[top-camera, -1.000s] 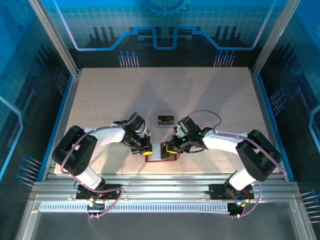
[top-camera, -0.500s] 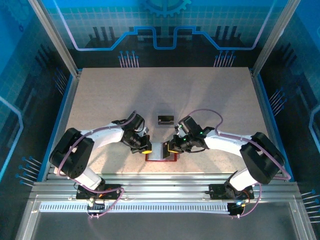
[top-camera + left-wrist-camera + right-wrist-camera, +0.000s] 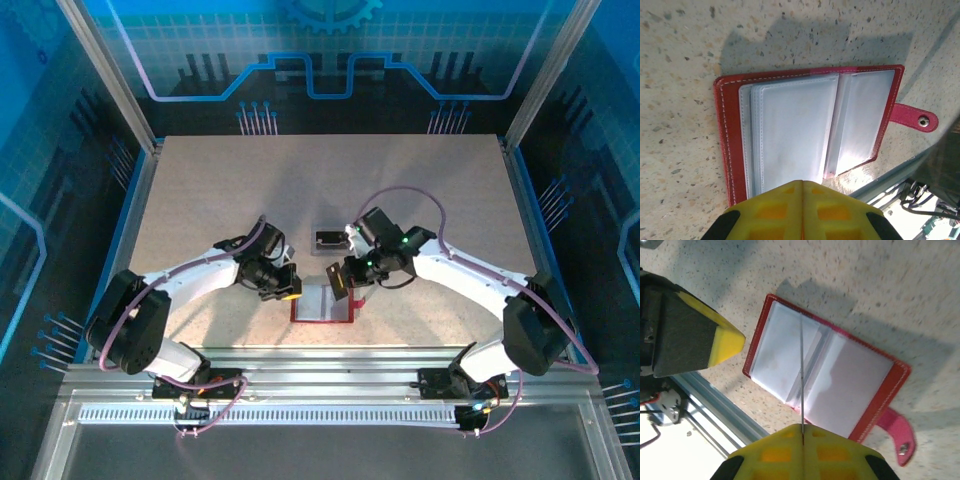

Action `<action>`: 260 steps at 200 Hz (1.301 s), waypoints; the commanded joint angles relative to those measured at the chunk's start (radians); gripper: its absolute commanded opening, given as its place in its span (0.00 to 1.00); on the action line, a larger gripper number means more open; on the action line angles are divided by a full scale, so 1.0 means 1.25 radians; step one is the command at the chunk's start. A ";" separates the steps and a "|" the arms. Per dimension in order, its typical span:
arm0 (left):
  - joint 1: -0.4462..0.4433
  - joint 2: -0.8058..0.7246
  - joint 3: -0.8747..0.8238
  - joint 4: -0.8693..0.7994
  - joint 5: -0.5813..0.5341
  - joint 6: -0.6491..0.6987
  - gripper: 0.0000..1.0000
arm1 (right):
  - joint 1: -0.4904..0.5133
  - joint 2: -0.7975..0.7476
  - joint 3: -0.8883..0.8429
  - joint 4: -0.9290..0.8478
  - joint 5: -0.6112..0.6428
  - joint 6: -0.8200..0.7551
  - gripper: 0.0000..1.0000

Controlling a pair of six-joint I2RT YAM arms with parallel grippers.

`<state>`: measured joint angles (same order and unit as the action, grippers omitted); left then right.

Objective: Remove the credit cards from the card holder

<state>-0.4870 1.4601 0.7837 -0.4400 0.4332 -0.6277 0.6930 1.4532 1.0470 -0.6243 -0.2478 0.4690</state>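
While open, card holder (image 3: 729,130); one card (image 3: 801,365) in right hand (image 3: 802,432).

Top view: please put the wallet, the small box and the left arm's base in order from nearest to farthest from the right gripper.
1. The wallet, open, just under the right gripper, which is shut on a card.
2. The box, a little beyond the gripper, toward the far edge.
3. The left arm's base, far off at the near-left rail.
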 commanded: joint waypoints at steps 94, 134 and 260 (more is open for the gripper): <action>0.048 -0.070 -0.048 -0.003 0.000 -0.008 0.10 | 0.073 0.173 0.251 -0.317 0.223 -0.734 0.04; 0.064 -0.100 -0.067 -0.004 0.002 -0.013 0.10 | 0.063 0.272 0.367 -0.357 0.258 -0.823 0.02; 0.085 -0.134 -0.090 -0.008 0.009 -0.015 0.11 | -0.016 0.470 0.682 -0.452 0.270 -0.971 0.02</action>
<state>-0.3878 1.3151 0.6907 -0.4370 0.4339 -0.6296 0.6937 1.9934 1.8359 -1.1297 0.0975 -0.6903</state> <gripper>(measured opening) 0.107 0.042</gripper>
